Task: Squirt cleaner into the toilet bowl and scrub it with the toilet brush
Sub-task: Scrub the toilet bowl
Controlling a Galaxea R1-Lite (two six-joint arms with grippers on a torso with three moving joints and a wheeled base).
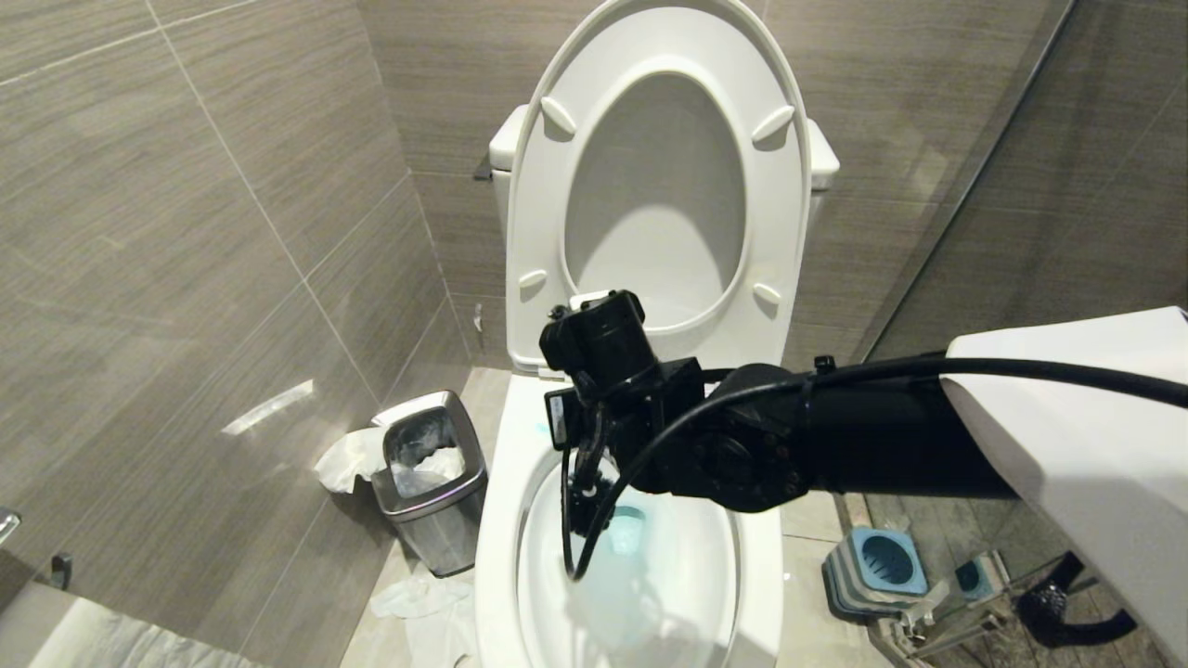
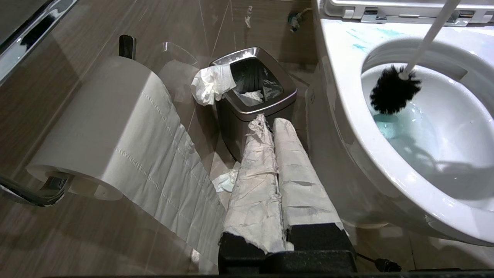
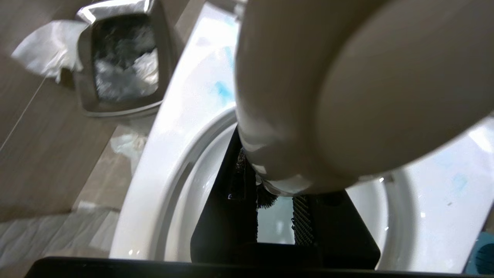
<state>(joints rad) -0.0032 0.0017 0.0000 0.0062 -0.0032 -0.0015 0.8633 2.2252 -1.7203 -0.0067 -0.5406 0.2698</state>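
The right gripper (image 1: 587, 436), clamped on the slim white-grey toilet brush (image 2: 395, 92), is angling its long handle downward, black bristles hanging inside the glossy white toilet bowl (image 2: 347, 116) just above the turquoise-tinted cleaner (image 2: 401, 129).

Your right arm comes in from the right of the head view, white upper shell then black forearm, a black cable looped along it and hanging off the wrist. Wrist bent down, right hand (image 1: 587, 506) pointing into the toilet bowl (image 1: 497, 520) near its back-left rim. In the right wrist view its black ribbed fingers (image 3: 303, 224) are clamped on the toilet brush (image 2: 395, 94) handle, narrow gap. Your left hand (image 2: 274, 154) is low beside the bowl's left side, paper-wrapped fingers pressed together, holding nothing.
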